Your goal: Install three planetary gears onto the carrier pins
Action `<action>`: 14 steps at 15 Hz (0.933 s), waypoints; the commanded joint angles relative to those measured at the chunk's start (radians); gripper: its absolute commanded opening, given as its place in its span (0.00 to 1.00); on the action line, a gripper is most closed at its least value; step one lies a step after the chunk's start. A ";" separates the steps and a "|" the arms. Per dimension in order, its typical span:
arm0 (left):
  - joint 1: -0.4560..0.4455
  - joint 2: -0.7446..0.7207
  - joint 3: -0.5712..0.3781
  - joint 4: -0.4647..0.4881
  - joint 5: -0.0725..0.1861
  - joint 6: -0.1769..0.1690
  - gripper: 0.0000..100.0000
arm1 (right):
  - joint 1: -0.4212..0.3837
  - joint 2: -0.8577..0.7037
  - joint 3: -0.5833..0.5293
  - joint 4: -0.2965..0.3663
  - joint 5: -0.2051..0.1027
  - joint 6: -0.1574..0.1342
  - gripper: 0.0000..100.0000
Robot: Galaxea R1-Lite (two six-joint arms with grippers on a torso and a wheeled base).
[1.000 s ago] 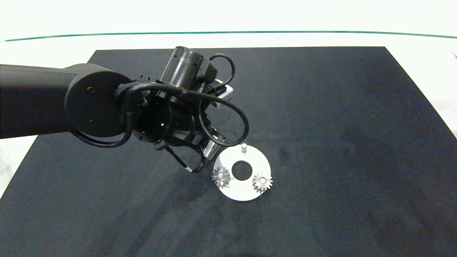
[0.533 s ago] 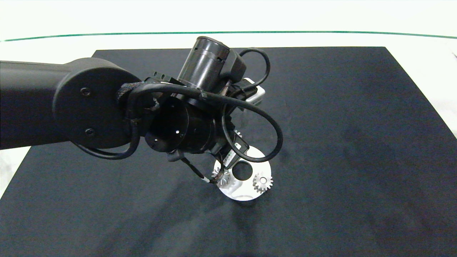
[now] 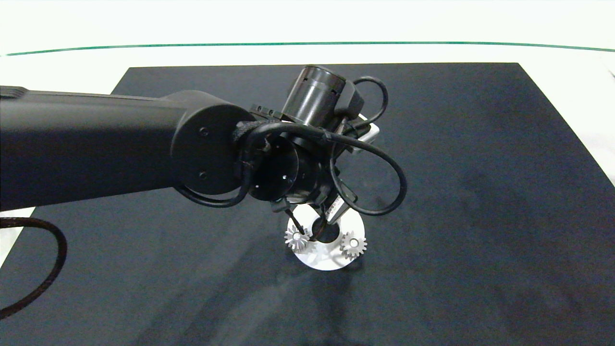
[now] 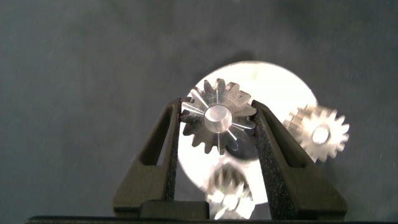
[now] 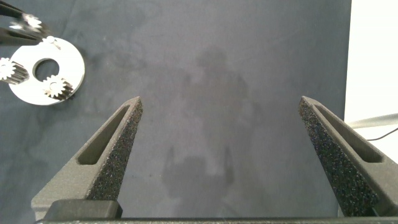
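2 planetary gears (image 3: 297, 239) (image 3: 353, 245) seated on near pins of white disc (image 3: 326, 262). 3rd gear (image 4: 217, 116) pinched in left gripper (image 4: 217, 118) jaws, held over far carrier pin (hidden). 1 install left. Right gripper (image 5: 217, 118) parked well right, jaws spread, nothing held.

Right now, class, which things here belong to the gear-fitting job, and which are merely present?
Belong: left hand gripping a planetary gear; two seated gears; white disc.
Merely present: dark mat; right hand, open, away from the disc.
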 commanded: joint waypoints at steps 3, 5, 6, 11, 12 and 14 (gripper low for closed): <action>0.006 0.039 -0.013 0.000 0.004 0.006 0.19 | 0.000 -0.005 0.001 -0.009 -0.005 -0.001 1.00; 0.010 0.037 -0.013 0.001 0.004 0.018 0.19 | 0.000 -0.005 0.001 -0.009 -0.005 -0.001 1.00; 0.018 0.037 -0.011 0.001 0.004 0.021 0.19 | 0.000 -0.005 0.001 -0.009 -0.005 -0.001 1.00; 0.038 0.051 -0.006 -0.028 0.004 0.035 0.19 | 0.000 -0.005 0.001 -0.009 -0.003 -0.001 1.00; 0.038 0.046 0.001 -0.028 0.004 0.035 0.19 | 0.000 -0.006 0.000 -0.009 -0.003 -0.002 1.00; 0.050 0.037 0.014 -0.028 0.004 0.035 0.19 | 0.000 -0.009 0.000 -0.009 -0.003 -0.007 1.00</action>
